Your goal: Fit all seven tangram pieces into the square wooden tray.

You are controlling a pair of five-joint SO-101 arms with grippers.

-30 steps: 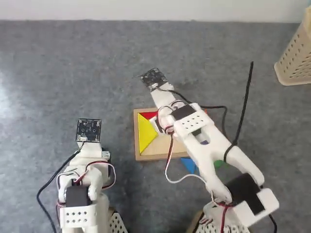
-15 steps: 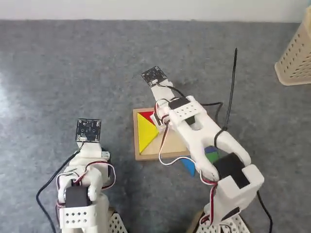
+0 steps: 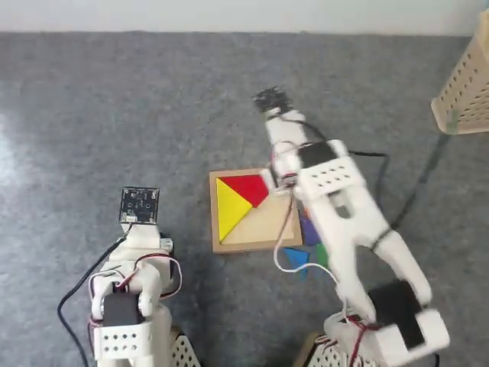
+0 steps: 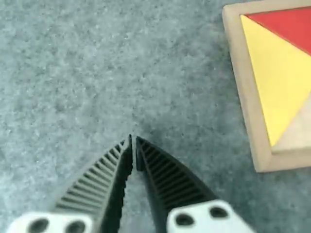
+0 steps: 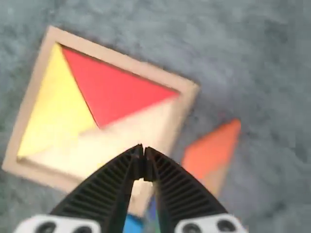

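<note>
Wooden tray (image 3: 213,218) holds two triangles.
Left gripper (image 4: 132,141) is pinched together, empty, over grey carpet (image 4: 73,73) left of the tray; yellow triangle (image 3: 228,206) and red triangle (image 3: 248,187) sit inside; right gripper (image 5: 144,149), closed on nothing, hangs over the tray's right side, near the orange piece (image 5: 214,145).

Left claw (image 4: 133,141) closed over grey carpet (image 4: 97,73), wooden tray (image 4: 243,97) corner nearby, yellow piece (image 4: 274,82), red piece (image 4: 286,24) inside

Two triangles (image 3: 246,189) lie in the tray (image 3: 215,229), loose pieces (image 3: 296,258) beside it.
</note>
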